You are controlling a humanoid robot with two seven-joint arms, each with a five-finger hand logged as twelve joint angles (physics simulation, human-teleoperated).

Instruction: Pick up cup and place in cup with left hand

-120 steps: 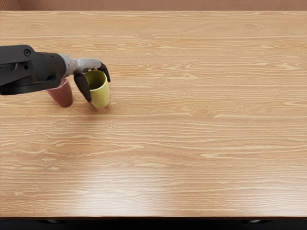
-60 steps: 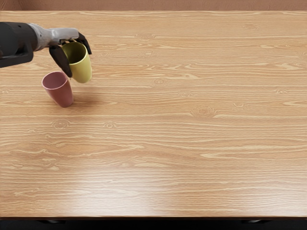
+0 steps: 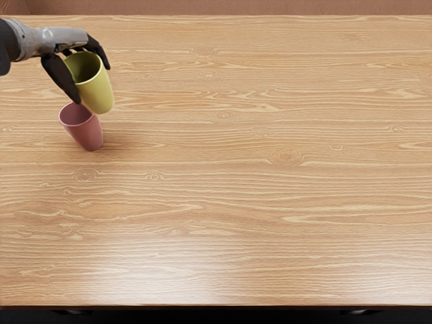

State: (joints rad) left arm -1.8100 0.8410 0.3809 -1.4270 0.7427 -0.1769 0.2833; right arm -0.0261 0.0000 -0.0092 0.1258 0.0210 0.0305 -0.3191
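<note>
My left hand (image 3: 82, 67) comes in at the upper left, its dark fingers closed around the yellow-green cup (image 3: 99, 90). That cup hangs above the table with its mouth up, leaning a little. Below it and slightly left, the pink cup (image 3: 88, 135) stands upright on the table. In the picture the yellow-green cup's lower part and a fingertip overlap the back right of the pink rim; whether they touch, I cannot tell.
The wooden table (image 3: 270, 196) fills most of the view. Its front edge runs along the bottom of the picture, and a brownish wall (image 3: 236, 7) lies behind its far edge.
My left hand has carried the yellow-green cup to the left and toward the back, to a spot above the pink cup. The pink cup, partly hidden earlier, has stayed put.
</note>
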